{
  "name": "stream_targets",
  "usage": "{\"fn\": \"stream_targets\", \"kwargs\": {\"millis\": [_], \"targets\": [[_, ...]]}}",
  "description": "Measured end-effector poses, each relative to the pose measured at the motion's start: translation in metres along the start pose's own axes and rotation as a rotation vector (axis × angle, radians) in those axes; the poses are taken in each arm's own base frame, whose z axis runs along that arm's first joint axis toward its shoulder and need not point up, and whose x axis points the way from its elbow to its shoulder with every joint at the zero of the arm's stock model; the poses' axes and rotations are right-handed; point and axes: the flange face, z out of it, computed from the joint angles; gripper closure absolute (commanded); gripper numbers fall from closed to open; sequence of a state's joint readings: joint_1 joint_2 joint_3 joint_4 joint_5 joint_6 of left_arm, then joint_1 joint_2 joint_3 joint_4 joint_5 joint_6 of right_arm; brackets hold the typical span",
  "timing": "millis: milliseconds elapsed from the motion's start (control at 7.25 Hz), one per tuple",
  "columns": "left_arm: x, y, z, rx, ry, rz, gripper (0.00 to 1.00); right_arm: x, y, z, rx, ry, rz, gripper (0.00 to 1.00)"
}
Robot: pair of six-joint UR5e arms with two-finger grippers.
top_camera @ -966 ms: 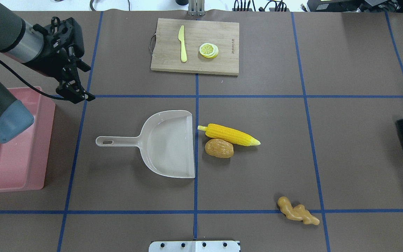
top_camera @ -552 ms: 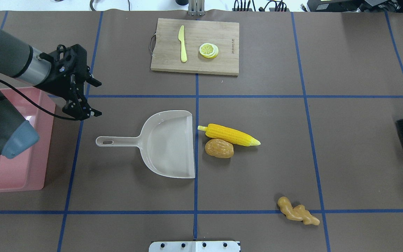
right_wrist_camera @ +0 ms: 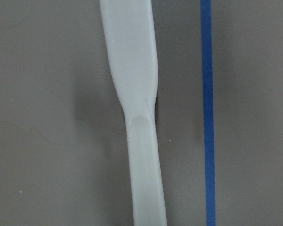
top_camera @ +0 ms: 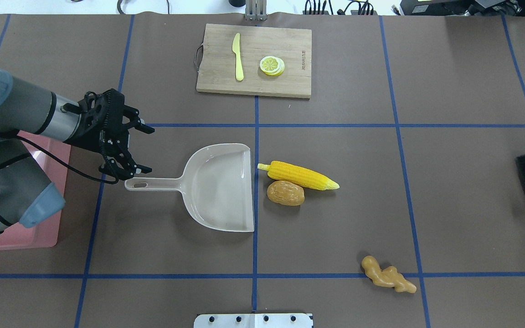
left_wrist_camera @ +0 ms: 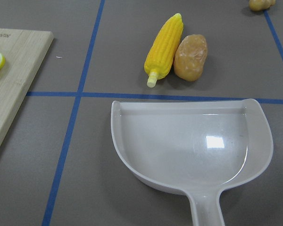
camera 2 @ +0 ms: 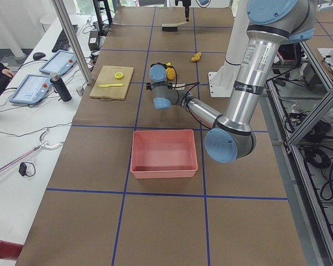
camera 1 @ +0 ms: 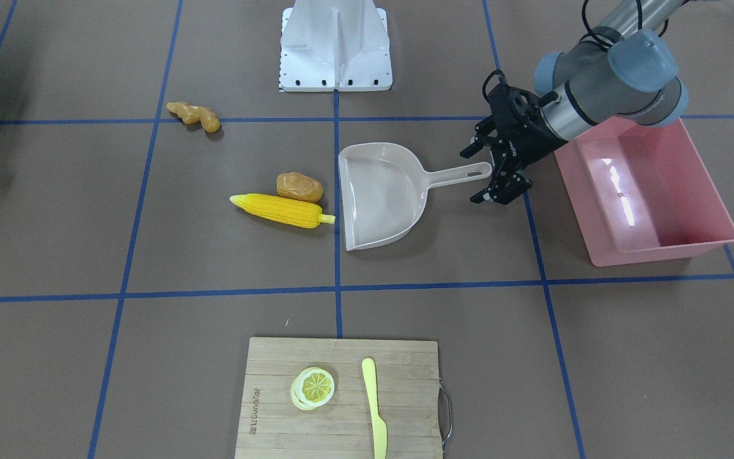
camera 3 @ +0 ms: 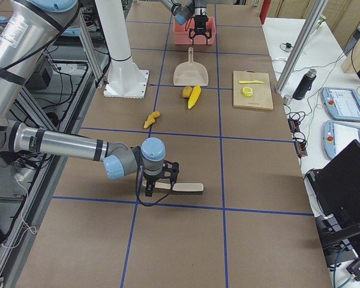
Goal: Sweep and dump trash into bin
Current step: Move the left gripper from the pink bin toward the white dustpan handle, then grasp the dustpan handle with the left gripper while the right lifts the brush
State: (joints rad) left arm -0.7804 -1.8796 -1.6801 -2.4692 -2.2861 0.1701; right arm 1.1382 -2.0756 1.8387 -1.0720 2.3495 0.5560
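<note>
- Front-facing: the left gripper (camera 1: pixel 473 177) is spread wide and holds nothing, by the handle end of the dustpan (camera 1: pixel 380 197). The pink bin (camera 1: pixel 660 252) stands just right of the gripper.
- Overhead: the corn (top_camera: pixel 299 175) and potato (top_camera: pixel 285 192) lie touching at the dustpan's mouth. The ginger (top_camera: pixel 388 275) lies well apart.
- Right side: the right gripper (camera 3: pixel 158 187) is at the brush handle (camera 3: pixel 183 188). It is wide open.

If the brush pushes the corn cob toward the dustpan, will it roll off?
Round and tapered, the corn cob would probably roll in a curve if pushed sideways. Its stem end faces the dustpan mouth, so an end-on push likely slides it. The potato against it may block rolling that way.
</note>
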Motion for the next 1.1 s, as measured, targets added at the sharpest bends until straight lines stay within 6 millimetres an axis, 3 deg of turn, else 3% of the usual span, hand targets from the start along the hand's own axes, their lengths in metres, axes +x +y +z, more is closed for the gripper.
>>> {"fn": "stream_targets", "kwargs": {"millis": [276,414,552,690,828,966,1103], "targets": [[0.000,-0.002,0.030,-0.050,0.041,0.054,0.03,0.000,-0.001,0.012,-0.020,0.013,-0.011,0.18],[-0.002,-0.007,0.035,-0.085,0.056,0.043,0.03,0.000,-0.002,0.015,-0.024,0.017,-0.014,0.23],[-0.002,-0.022,0.031,-0.096,0.059,0.039,0.02,0.000,-0.004,0.018,-0.026,0.019,-0.017,0.44],[-0.001,-0.034,0.022,-0.092,0.051,0.043,0.02,-0.001,-0.007,0.019,-0.027,0.019,-0.020,0.55],[-0.001,-0.036,0.012,-0.091,0.039,0.031,0.03,-0.003,-0.009,0.021,-0.028,0.018,-0.022,0.55],[0.002,-0.027,0.008,-0.101,0.036,0.012,0.03,-0.004,-0.009,0.021,-0.028,0.018,-0.023,0.69],[0.005,-0.011,0.009,-0.120,0.040,-0.007,0.03,-0.004,-0.010,0.022,-0.029,0.016,-0.026,0.99]]}}
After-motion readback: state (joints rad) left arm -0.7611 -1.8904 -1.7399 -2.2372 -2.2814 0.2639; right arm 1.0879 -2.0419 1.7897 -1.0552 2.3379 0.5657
